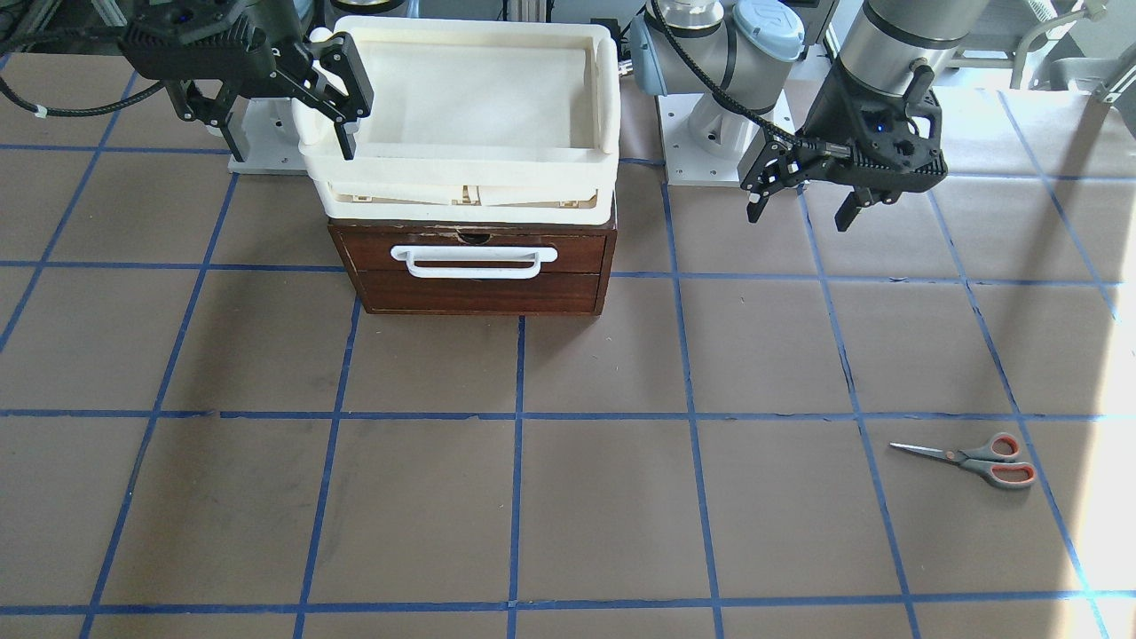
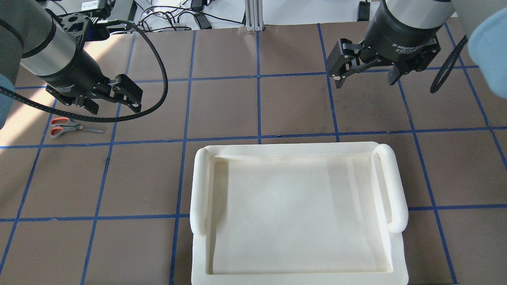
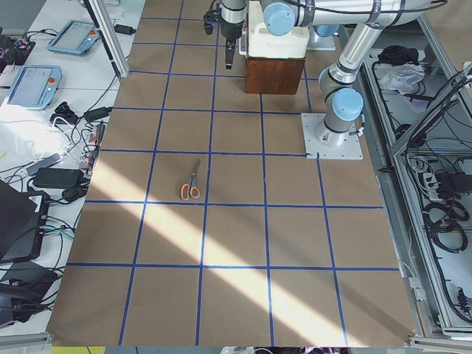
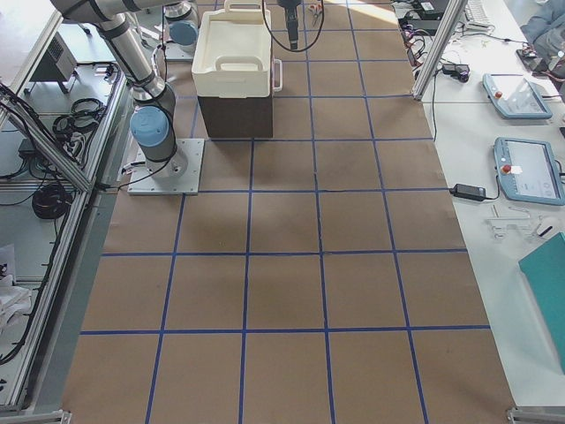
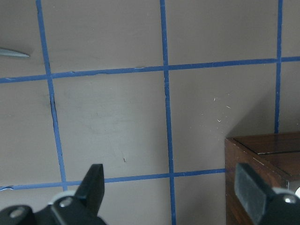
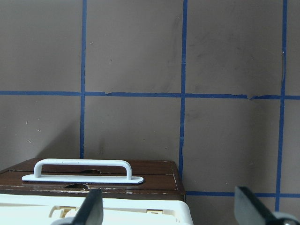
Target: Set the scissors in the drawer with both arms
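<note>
Left wrist-mounted view cuts the scissors (image 5: 11,52) to a blade tip.

Cream-white plastic tub (image 2: 293,209) with two rolled side handles sits at 6 o'clock in the overhead view and 12 o'clock in the front-facing view. Table (image 1: 603,515) is covered in brown paper with a blue tape grid (image 1: 517,417). On the side bench, teach pendants (image 3: 33,82) are at 10 o'clock in the left view, with a black power brick (image 3: 53,177) below them. Aluminium post (image 2: 252,14) and cables (image 2: 170,16) are at 12 o'clock overhead.
</note>
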`<move>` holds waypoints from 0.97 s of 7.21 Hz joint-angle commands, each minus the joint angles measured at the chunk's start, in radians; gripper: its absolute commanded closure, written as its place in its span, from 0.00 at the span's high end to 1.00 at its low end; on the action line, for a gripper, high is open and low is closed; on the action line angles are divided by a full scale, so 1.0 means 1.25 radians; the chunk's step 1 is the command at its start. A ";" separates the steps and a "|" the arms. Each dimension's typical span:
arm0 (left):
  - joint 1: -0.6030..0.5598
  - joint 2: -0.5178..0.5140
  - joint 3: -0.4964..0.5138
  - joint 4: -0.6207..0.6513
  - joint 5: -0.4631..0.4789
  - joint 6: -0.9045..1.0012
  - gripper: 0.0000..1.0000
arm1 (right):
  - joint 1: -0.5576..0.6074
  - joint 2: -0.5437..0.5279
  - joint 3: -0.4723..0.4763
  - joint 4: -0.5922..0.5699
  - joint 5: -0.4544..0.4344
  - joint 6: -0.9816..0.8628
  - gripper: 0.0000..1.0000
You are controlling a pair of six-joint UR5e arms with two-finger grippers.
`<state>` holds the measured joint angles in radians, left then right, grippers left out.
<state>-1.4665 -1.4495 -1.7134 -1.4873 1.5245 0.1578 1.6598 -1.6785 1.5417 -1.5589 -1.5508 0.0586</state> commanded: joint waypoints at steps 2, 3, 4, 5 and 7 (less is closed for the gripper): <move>0.000 -0.003 -0.001 0.002 -0.011 0.000 1.00 | -0.001 0.000 0.000 0.004 -0.006 -0.009 1.00; 0.000 -0.001 0.000 0.001 -0.007 0.000 1.00 | -0.001 0.001 0.000 -0.004 0.002 -0.010 1.00; 0.001 -0.001 0.000 -0.001 -0.002 0.000 1.00 | 0.000 0.005 0.000 -0.001 0.000 -0.019 1.00; 0.012 -0.007 0.000 0.002 0.003 0.003 1.00 | 0.007 0.014 0.000 -0.006 0.006 -0.059 1.00; 0.037 -0.016 0.002 -0.001 0.004 0.029 1.00 | 0.045 0.062 -0.004 -0.007 0.063 -0.243 1.00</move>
<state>-1.4426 -1.4614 -1.7120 -1.4872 1.5277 0.1717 1.6838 -1.6312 1.5386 -1.5664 -1.5278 -0.1030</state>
